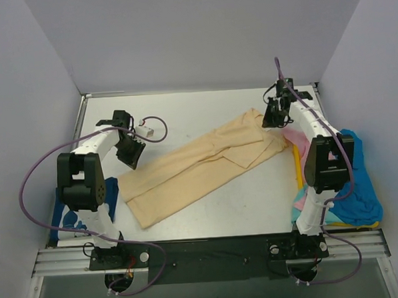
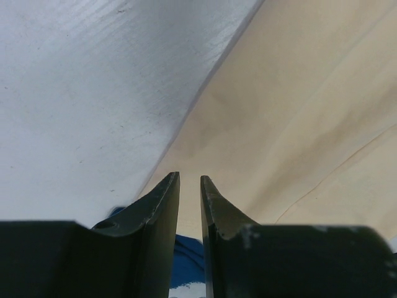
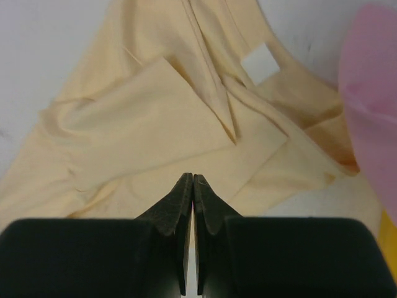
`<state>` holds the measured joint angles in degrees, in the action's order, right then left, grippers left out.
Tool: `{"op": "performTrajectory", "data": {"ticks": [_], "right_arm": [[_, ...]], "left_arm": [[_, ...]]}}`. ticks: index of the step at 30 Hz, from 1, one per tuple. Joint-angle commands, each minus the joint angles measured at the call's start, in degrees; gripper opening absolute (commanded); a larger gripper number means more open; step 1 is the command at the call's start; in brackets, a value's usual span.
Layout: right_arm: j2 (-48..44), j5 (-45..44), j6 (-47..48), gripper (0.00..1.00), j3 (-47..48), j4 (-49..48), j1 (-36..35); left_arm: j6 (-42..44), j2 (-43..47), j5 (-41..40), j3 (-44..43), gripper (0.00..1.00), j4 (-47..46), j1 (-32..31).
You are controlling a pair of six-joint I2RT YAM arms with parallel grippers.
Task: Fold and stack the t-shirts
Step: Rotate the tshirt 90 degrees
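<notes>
Top view: tan t-shirt (image 1: 200,165) flat on the table (image 1: 183,110), long side slanting from near left to far right, neck far right. Left gripper (image 1: 130,156) by its left end, right gripper (image 1: 275,118) by the neck.

Left wrist view: fingers (image 2: 162,211) a tiny bit apart, holding nothing, over the shirt's edge.

Right wrist view: fingers (image 3: 180,198) pressed together, holding nothing, above the white label (image 3: 260,62).

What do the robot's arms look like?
The left arm and right arm are white tubes with chunky black joints. A purple cable loops along each. The left gripper and right gripper each have two black pointed fingers, slightly scuffed.
</notes>
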<state>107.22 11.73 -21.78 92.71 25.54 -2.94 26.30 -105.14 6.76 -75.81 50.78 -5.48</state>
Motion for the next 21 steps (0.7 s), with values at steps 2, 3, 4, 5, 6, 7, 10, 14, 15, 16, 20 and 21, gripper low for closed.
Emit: {"op": "performTrajectory", "data": {"ticks": [2, 3, 4, 5, 6, 7, 10, 14, 15, 16, 20, 21], "right_arm": [[5.4, -2.7, -4.1, 0.00, -7.6, 6.2, -0.4], [6.3, -2.2, -4.4, 0.00, -7.3, 6.7, -0.4], [8.7, -1.9, -4.9, 0.00, -6.7, 7.5, -0.2], [10.1, -0.8, -5.1, 0.00, -5.3, 8.1, -0.1], [12.6, 0.9, -5.8, 0.00, -4.1, 9.0, 0.3], [14.3, 2.2, -6.3, 0.00, -2.0, 9.5, 0.7], [22.5, 5.6, -8.2, 0.00, 7.4, 11.9, 1.3], [32.4, 5.9, -11.0, 0.00, 28.0, 17.2, 1.9], [34.5, 6.3, -12.6, 0.00, 31.9, 17.8, 1.9], [38.2, 7.0, -13.6, 0.00, 40.7, 18.9, 1.9], [46.0, 12.6, -23.0, 0.00, 50.6, 9.8, 2.1], [45.1, 15.6, -27.2, 0.00, 47.3, 2.0, 2.3]], "left_arm": [[1.8, 0.5, 0.6, -1.7, 0.31, -1.7, -0.2], [1.9, 0.4, 0.3, -1.6, 0.30, -1.7, -0.1], [1.9, 0.1, 0.3, -1.4, 0.31, -1.8, -0.1], [1.9, 0.0, 0.2, -1.4, 0.31, -1.8, -0.1], [1.7, 0.0, 0.2, -1.2, 0.30, -1.7, -0.1], [1.7, 0.1, 0.3, -1.2, 0.31, -1.7, -0.1], [1.9, 0.0, -0.2, -1.4, 0.30, -1.5, -0.1], [2.2, -0.4, 0.3, -1.7, 0.31, -0.5, -0.4], [2.3, -0.8, -0.1, -1.5, 0.31, -0.5, -0.8], [2.4, -0.9, -1.0, -1.4, 0.31, -0.5, -0.9], [2.5, -1.8, -3.0, 0.0, 0.31, -1.6, -3.2], [2.7, -2.3, -2.8, 0.8, 0.31, -1.7, -4.2]]}}
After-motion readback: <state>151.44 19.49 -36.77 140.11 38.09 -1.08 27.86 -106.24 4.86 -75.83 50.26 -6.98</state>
